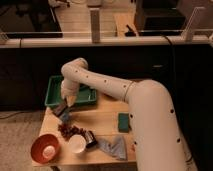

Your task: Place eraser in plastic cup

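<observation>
The small white plastic cup (76,143) stands upright near the table's front edge, just right of the orange bowl. My gripper (64,112) hangs low over the table's left part, in front of the green tray and behind and left of the cup. A small bluish thing shows at its tip; I cannot tell what it is. A teal rectangular block (123,122) lies at the right of the table. A small dark object (90,139) lies against the cup's right side. I cannot tell which thing is the eraser.
A green tray (80,96) sits at the table's back left. An orange bowl (41,146) with a white thing in it stands front left. A dark reddish cluster (69,131) lies behind the cup. A grey-blue cloth (113,147) lies front right. My arm (150,115) spans the right side.
</observation>
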{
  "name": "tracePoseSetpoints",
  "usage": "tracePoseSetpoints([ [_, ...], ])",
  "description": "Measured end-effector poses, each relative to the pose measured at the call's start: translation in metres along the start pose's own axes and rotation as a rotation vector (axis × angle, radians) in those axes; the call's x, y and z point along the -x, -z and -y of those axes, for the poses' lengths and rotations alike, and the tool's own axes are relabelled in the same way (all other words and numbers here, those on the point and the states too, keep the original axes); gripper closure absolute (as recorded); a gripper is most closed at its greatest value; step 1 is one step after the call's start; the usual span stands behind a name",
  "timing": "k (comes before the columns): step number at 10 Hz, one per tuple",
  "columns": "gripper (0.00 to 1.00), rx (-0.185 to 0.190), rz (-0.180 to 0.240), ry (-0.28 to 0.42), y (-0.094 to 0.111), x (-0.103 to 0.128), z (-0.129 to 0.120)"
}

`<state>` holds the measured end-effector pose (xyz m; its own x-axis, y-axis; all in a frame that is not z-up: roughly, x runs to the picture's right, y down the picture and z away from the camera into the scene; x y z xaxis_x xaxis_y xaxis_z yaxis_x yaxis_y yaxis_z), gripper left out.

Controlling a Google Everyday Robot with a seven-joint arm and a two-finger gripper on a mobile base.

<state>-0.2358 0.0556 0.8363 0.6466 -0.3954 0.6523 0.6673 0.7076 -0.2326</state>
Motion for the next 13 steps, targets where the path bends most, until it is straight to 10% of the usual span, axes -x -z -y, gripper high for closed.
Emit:
tracePoseSetpoints([
  [4, 0.22, 0.011, -0.009, 0.004, -0.0071, 0.0009, -0.0011],
  [13, 0.2, 0.046, -0.036, 0.038, -0.0069, 0.0018, -0.0025],
])
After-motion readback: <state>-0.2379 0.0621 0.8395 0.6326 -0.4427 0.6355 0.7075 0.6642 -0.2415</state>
